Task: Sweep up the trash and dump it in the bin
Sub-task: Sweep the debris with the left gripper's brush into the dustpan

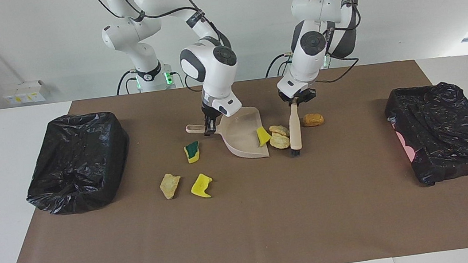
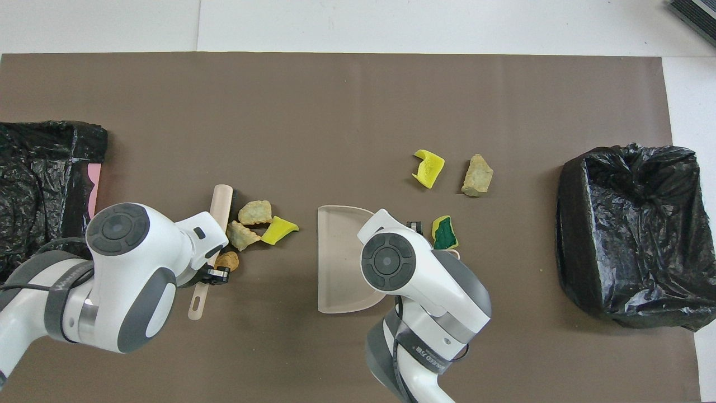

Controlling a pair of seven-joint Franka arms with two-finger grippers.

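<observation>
Keep the brush (image 1: 294, 135) low and square to the dustpan (image 1: 243, 137) mouth, so the scraps go in together instead of slipping round its ends. Your left gripper (image 1: 297, 100) has its fingers clenched on the brush handle; your right gripper (image 1: 209, 126) grasps the dustpan handle, pan flat on the worktop (image 1: 245, 219). Hold that pan firm against the push.

One yellow sponge piece (image 1: 263, 136) sits at the pan's lip, and two tan chunks (image 1: 280, 137) lie between it and the brush, touching or nearly so. The brown chunk (image 1: 313, 119) has escaped: it lies beside the brush on the side away from the pan, so you will likely need another pass for it.

Three more scraps wait by the pan's handle, toward the right arm's end: a green-faced sponge (image 1: 192, 152), a yellow piece (image 1: 201, 186) and a tan chunk (image 1: 170, 186). A black-lined bin (image 1: 79, 161) stands near them; another bin (image 1: 444, 132) sits at the left arm's end.
</observation>
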